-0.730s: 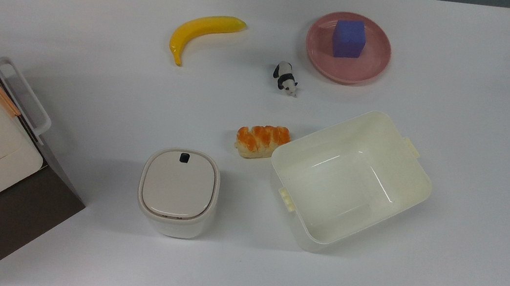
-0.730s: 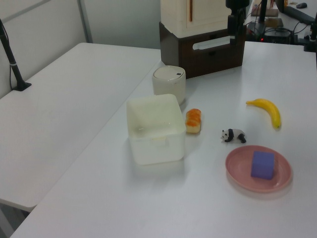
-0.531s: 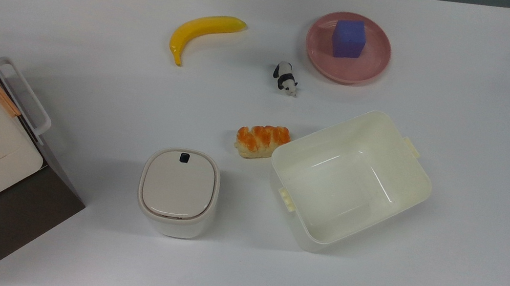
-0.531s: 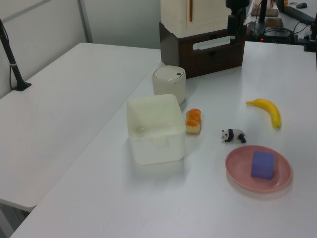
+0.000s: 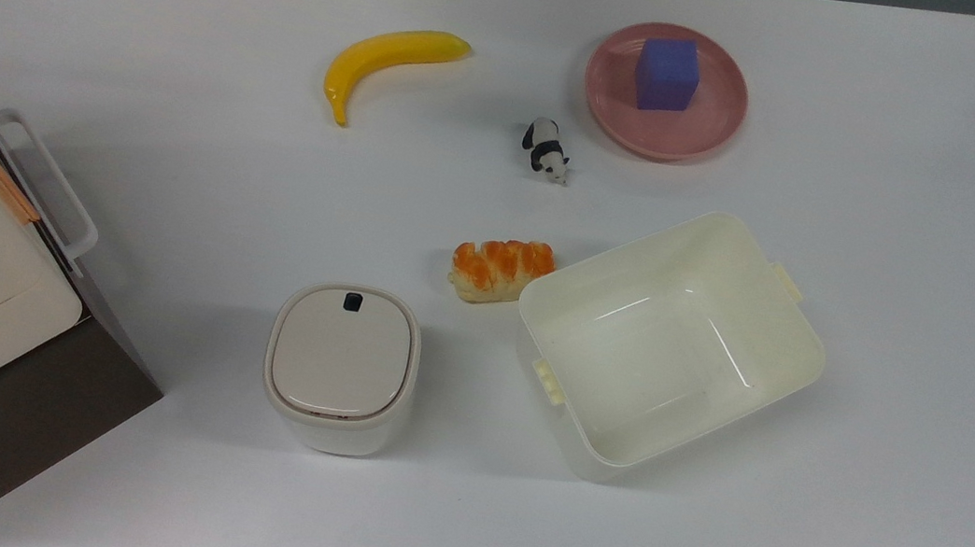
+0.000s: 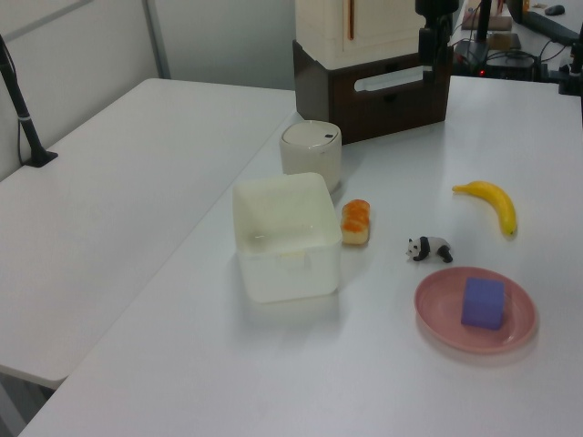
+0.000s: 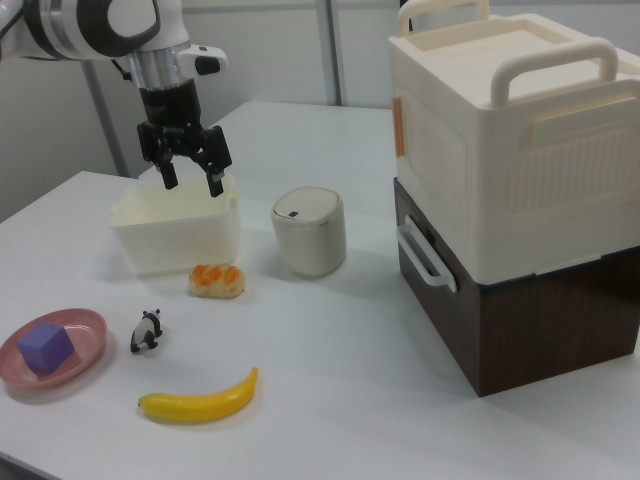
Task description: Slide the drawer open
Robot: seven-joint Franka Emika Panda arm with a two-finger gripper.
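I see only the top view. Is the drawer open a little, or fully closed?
Observer: Fully closed. In the right view the drawer front sits flush with its dark cabinet.
Operator: How high is the tool?
Observer: The tool hangs well above the table, open, fingers pointing down.
Operator: What is the cream thing over the drawer?
Observer: A closed cream box with two loop handles on top, stacked on the cabinet.

A wide white rectangular bench (image 5: 908,367) is lit evenly from above. A second white bench (image 6: 118,209) is set beside it in the left view, backed by pale grey partition panels (image 6: 73,45).
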